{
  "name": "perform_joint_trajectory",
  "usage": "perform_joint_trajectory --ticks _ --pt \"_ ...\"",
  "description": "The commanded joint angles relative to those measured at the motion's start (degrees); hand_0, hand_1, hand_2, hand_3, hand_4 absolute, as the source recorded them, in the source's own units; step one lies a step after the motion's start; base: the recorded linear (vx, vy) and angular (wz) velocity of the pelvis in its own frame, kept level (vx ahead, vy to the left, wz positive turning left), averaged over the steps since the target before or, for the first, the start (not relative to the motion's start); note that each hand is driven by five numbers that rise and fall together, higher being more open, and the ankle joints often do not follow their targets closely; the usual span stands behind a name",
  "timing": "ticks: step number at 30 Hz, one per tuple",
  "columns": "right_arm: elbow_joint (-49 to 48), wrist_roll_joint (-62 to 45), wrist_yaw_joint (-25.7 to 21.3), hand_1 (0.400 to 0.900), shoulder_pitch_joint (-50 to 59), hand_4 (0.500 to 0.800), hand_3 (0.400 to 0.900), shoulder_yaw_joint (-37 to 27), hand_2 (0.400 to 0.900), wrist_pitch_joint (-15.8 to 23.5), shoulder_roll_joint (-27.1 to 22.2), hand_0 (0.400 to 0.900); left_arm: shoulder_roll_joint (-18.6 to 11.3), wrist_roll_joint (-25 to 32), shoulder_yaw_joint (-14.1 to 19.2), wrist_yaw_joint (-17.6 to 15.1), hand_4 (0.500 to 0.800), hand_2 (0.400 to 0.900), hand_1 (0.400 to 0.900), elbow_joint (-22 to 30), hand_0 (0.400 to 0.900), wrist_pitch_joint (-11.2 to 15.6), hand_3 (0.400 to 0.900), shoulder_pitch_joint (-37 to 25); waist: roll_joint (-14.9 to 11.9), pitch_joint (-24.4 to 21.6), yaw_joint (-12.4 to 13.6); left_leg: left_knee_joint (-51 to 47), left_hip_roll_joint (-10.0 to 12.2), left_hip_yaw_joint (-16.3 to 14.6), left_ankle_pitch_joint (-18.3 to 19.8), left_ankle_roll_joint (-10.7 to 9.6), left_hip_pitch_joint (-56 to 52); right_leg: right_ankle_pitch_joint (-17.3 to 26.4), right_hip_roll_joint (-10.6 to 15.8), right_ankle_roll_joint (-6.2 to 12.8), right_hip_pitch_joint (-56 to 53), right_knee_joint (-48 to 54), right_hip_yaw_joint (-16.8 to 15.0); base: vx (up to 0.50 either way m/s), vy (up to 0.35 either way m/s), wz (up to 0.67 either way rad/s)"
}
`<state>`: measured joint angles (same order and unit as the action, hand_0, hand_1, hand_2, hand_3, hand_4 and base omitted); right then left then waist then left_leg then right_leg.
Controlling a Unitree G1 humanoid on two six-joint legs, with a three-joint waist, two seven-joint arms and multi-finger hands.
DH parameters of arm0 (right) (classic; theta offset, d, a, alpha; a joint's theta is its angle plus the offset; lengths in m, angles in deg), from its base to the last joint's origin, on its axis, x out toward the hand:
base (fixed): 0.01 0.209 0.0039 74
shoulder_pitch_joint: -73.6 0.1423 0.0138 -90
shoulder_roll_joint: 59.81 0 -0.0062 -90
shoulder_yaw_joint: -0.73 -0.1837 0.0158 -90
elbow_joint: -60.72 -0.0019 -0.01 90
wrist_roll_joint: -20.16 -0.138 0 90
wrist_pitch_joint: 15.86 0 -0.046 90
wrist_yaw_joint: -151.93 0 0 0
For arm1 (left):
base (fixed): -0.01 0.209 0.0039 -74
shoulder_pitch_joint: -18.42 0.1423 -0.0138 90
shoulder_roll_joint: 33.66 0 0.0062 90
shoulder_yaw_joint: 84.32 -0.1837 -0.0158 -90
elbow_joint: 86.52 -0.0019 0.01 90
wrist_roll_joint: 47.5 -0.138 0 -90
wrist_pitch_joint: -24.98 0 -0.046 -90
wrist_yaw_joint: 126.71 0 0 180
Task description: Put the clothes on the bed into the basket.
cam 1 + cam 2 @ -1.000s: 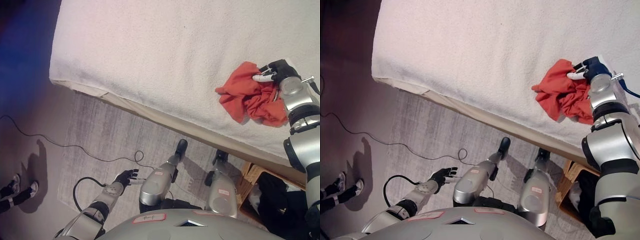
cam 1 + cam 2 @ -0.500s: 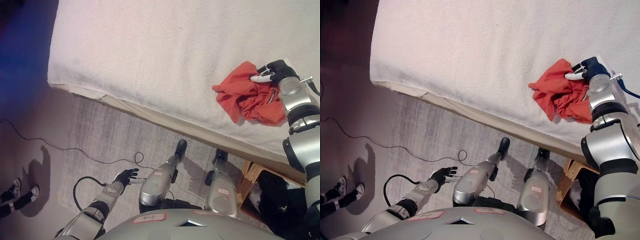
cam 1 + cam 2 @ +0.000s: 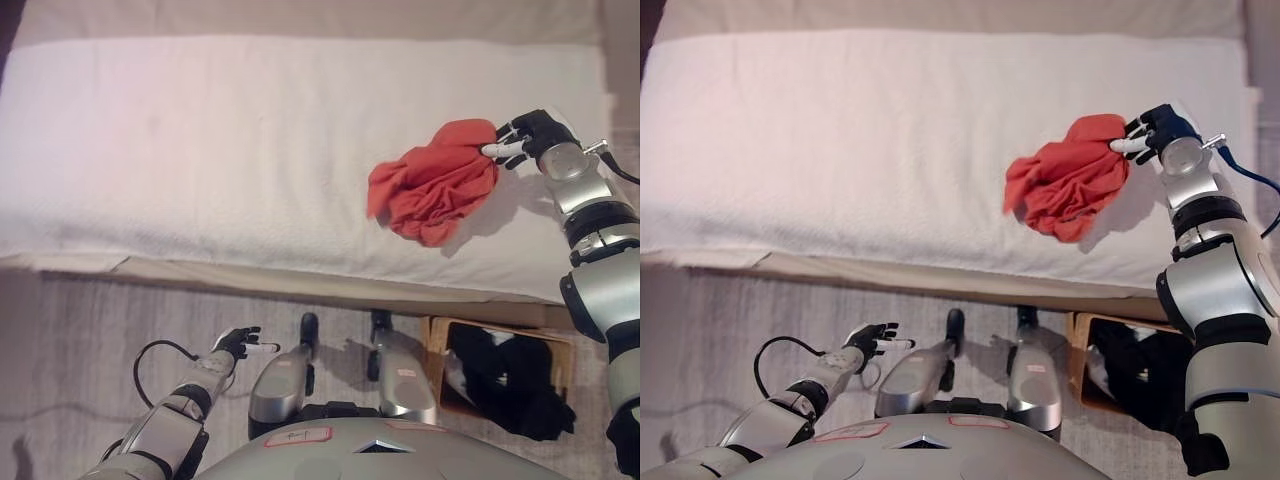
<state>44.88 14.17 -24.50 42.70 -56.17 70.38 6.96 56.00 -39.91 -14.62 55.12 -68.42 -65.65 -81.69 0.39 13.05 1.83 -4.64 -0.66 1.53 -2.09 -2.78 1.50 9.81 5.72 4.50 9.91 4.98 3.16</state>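
right hand [image 3: 527, 132]: fingers curled, pinching the top corner of the red shirt [image 3: 432, 181]
red shirt: bunched, lifted off the bed [image 3: 200, 140], spreading below and to the left of the right hand; long axis slants from the pinched corner down-left toward the bed's near edge
left hand [image 3: 238, 341]: over the floor at about bed-top height, well apart from the shirt, fingers loosely spread, holding nothing
basket [image 3: 498, 372]: on the floor below the right hand, just past the bed edge, dark clothes inside
views: left eye shows the basket's wicker rim and far side; right eye has the right arm covering that side
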Motion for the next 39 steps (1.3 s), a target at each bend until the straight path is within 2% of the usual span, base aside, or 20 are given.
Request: perform_joint_trajectory --ticks 1,12,24,33,39 --pt "1.1 0.9 -0.5 0.400 5.2 0.500 0.400 4.2 0.400 1.4 -4.1 0.400 -4.3 -0.6 -0.7 -0.3 0.800 0.900 0.900 -5.8 0.900 -1.0 0.900 3.1 -1.5 -7.8 -0.4 2.2 1.0 -2.7 6.1 0.0 0.1 -4.5 3.0 3.61 -1.9 -0.8 -2.7 0.05 0.020 -0.42" --pt "1.4 2.2 0.7 0.400 7.7 0.500 0.400 5.6 0.400 1.2 -12.4 0.400 -6.6 -1.7 2.9 0.2 0.800 0.900 0.900 -8.0 0.900 -1.6 0.900 5.5 -3.4 -12.5 -3.4 2.1 1.5 -8.0 8.3 1.0 -5.9 -4.0 1.0 4.56 -4.0 -1.2 -7.7 0.00 0.019 -0.40" --pt "3.3 3.9 0.7 0.400 10.2 0.500 0.400 6.6 0.400 0.6 -17.9 0.400 -8.2 -1.7 4.4 0.0 0.800 0.900 0.900 -7.7 0.900 -1.7 0.900 6.3 -3.5 -13.4 -6.0 2.7 0.7 -13.6 9.8 2.3 -8.5 -1.5 -0.2 6.46 -2.7 -1.7 -12.6 -0.05 0.022 -0.35" --pt "5.4 5.6 1.3 0.400 11.3 0.500 0.400 7.5 0.400 0.1 -21.7 0.400 -9.5 -2.3 5.6 0.3 0.800 0.900 0.900 -8.2 0.900 -1.8 0.900 7.2 -3.1 -13.2 -6.9 3.5 -0.1 -16.0 10.7 3.2 -9.2 0.0 -0.6 7.24 -1.6 -1.9 -14.3 -0.03 0.013 -0.24" --pt "5.9 5.3 1.4 0.400 11.4 0.500 0.400 7.5 0.400 -0.4 -24.6 0.400 -10.2 -2.5 6.0 0.2 0.800 0.900 0.900 -8.2 0.900 -2.0 0.900 6.8 -2.7 -13.0 -8.1 4.0 -0.4 -16.5 11.4 3.6 -9.7 0.5 -1.0 7.54 -1.6 -1.9 -15.1 -0.03 0.010 -0.15"
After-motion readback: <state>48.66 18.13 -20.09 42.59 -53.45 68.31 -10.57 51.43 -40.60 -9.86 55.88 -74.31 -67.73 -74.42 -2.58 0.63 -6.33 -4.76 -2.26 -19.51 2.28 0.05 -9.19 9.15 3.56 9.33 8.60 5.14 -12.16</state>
